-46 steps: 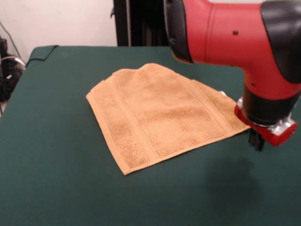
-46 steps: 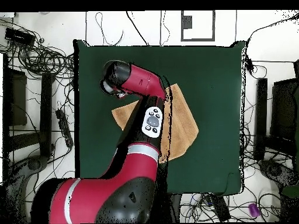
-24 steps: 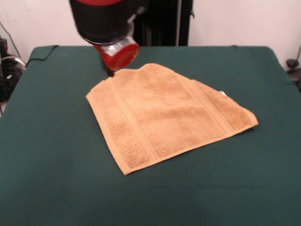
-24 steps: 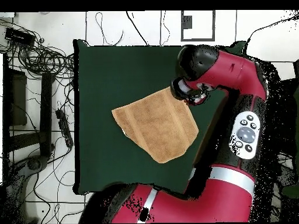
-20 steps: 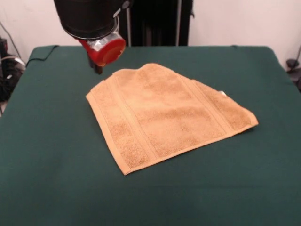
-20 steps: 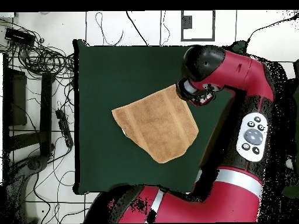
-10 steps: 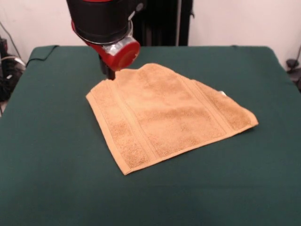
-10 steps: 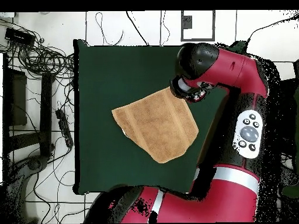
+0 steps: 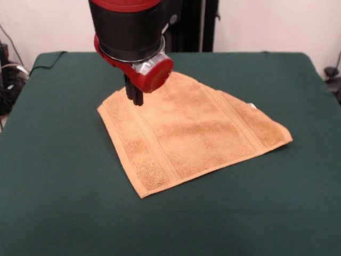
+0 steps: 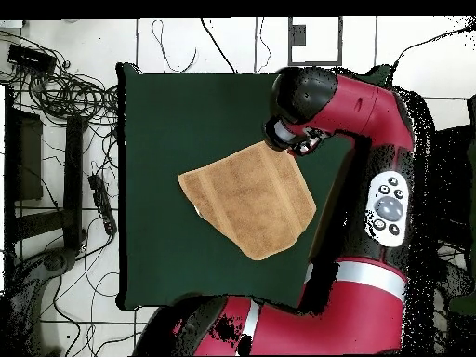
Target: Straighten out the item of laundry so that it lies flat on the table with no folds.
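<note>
The orange-tan towel (image 9: 186, 133) lies on the dark green table (image 9: 64, 186), spread out but not square. Its far side rises to a peak where one part looks folded under. A white label (image 9: 252, 106) shows at its right edge. My gripper (image 9: 135, 97) hangs from the red and black wrist over the towel's far left part, well above the cloth. In the overhead view the towel (image 10: 246, 200) lies mid-table (image 10: 167, 121), and the wrist covers its far right corner and hides the gripper.
The black pedestal column (image 9: 186, 26) stands behind the table's far edge. The table cloth is rumpled at the far left corner (image 9: 48, 58). Cables and equipment (image 10: 56, 102) ring the table in the overhead view.
The arm swung from the towel's right corner to its far left corner in the front view. In the last half second the gripper moved a little right and over the towel. The towel has not moved.
</note>
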Tool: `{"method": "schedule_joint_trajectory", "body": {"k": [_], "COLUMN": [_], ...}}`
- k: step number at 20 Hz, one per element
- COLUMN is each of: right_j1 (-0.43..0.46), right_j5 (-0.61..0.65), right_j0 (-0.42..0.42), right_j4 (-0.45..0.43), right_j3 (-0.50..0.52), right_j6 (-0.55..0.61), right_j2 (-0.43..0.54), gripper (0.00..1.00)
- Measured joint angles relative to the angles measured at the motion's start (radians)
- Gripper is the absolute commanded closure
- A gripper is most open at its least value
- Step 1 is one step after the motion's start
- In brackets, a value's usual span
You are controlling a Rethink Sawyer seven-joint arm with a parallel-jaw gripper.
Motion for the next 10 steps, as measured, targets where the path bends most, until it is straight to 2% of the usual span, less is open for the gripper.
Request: {"method": "schedule_joint_trajectory", "body": {"k": [10], "right_j1": [0.021], "right_j5": [-0.011], "right_j0": [-0.008], "right_j4": [-0.005], "right_j3": [-0.019], "right_j6": [0.0], "right_j2": [0.024], "gripper": [1.0]}}
